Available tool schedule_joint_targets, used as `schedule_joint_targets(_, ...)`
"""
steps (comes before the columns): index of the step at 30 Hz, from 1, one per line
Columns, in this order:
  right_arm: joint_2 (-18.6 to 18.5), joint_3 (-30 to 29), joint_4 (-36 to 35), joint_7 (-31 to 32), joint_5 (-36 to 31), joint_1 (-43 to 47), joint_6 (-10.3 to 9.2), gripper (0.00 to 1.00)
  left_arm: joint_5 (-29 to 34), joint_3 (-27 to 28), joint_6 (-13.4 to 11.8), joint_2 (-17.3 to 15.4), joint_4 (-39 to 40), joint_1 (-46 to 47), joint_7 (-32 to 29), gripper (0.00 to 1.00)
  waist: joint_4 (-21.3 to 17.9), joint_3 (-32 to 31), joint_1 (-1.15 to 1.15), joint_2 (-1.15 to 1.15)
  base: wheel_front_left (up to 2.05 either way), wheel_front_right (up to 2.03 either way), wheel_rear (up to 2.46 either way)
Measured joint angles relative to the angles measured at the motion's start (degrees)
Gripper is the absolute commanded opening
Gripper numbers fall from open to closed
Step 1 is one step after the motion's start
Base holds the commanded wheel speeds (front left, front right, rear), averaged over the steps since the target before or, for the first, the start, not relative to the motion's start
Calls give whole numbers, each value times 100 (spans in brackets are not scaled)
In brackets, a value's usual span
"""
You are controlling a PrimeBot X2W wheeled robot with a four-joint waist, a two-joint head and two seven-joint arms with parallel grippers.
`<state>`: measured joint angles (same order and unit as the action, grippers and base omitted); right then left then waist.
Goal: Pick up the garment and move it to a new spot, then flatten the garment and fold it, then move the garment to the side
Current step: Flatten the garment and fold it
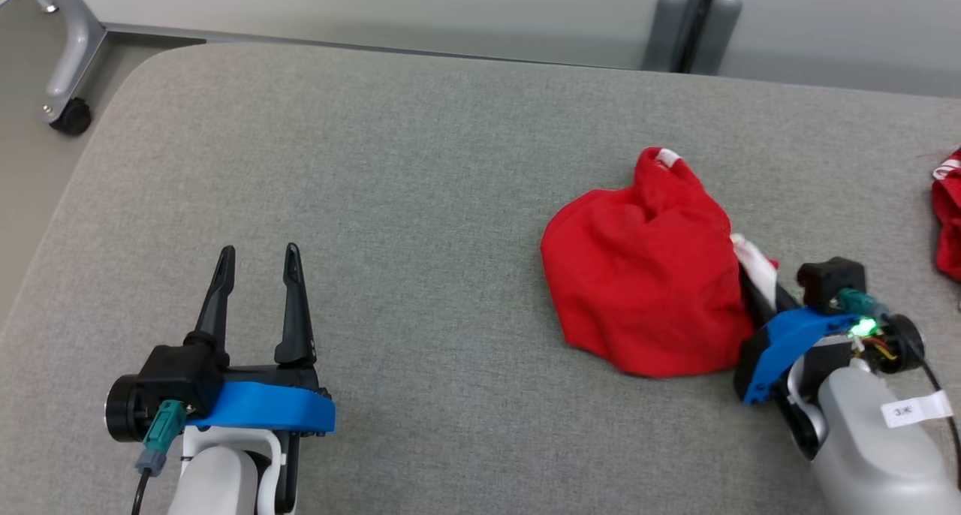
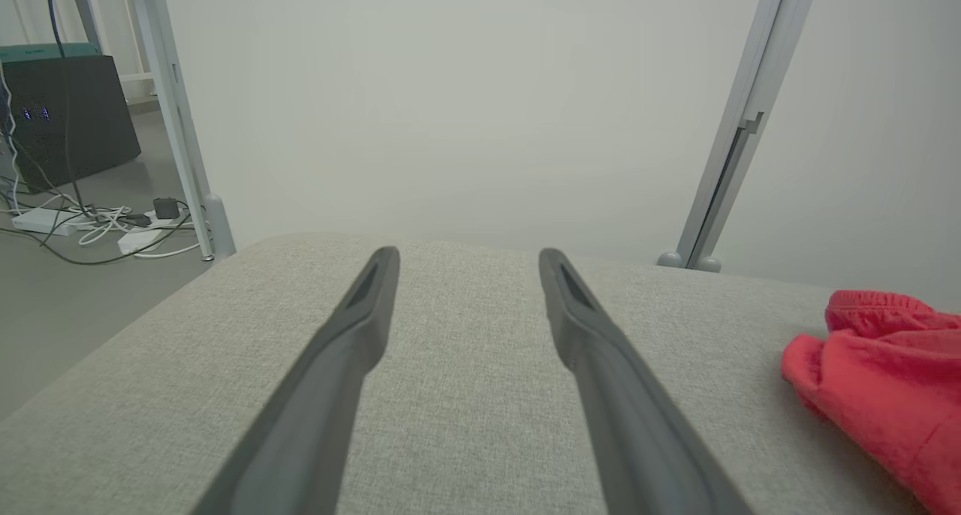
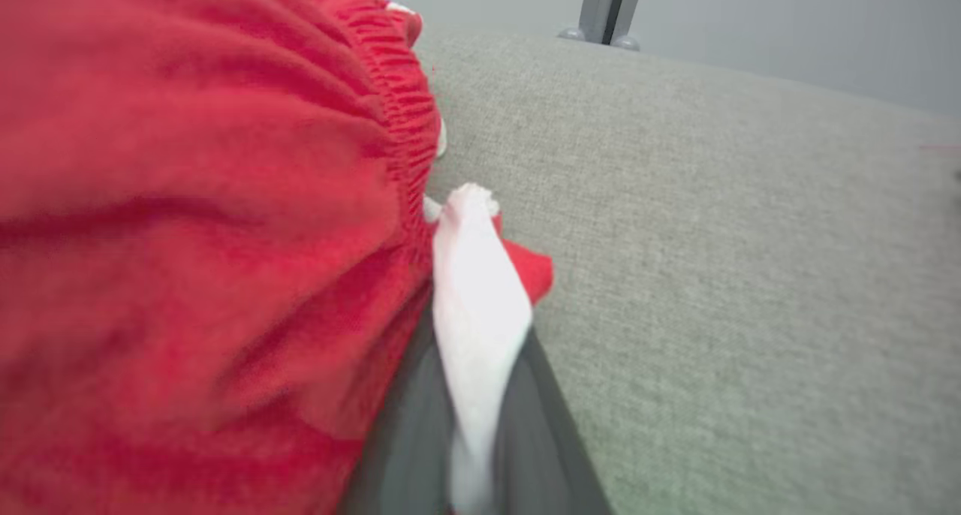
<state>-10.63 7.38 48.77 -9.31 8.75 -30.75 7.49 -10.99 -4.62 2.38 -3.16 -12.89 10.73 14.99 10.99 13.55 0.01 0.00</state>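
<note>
The garment (image 1: 646,275) is a crumpled red heap with white trim, lying right of centre on the grey padded table (image 1: 375,200). My right gripper (image 1: 758,275) is at the heap's right edge, its two dark fingers shut on a white strip of the garment (image 3: 480,305), with red cloth bulging to their left. My left gripper (image 1: 259,275) rests at the lower left with both fingers spread open and nothing between them. In the left wrist view the fingers (image 2: 360,327) point across bare table, and the garment (image 2: 886,380) lies at the right edge.
A second red cloth item (image 1: 950,215) lies at the table's right edge. Behind the table stand a grey post (image 1: 694,27) and a wheeled frame leg (image 1: 71,72) on the floor at the left. Cables and a dark box (image 2: 67,117) sit on the floor beyond.
</note>
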Motion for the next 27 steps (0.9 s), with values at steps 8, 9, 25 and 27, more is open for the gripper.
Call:
schedule_joint_targets(8,-322,-497,-131,-481,163,-176,0,0,60,111,21,11,-46,-144,0,100,-154,-225,0,0,0,0,0)
schedule_joint_targets(9,-332,-522,-223,-500,174,-174,0,0,68,136,31,11,-51,-153,0,100,-169,-261,0,0,0,0,0)
schedule_joint_targets(25,604,1871,-2284,-344,333,695,0,0,123,282,119,15,7,-362,1,100,-25,-629,-2,0,0,0,0)
schedule_joint_targets(27,642,2314,-2279,-253,401,821,0,0,116,267,119,18,5,-363,1,100,31,-609,-1,0,0,0,0)
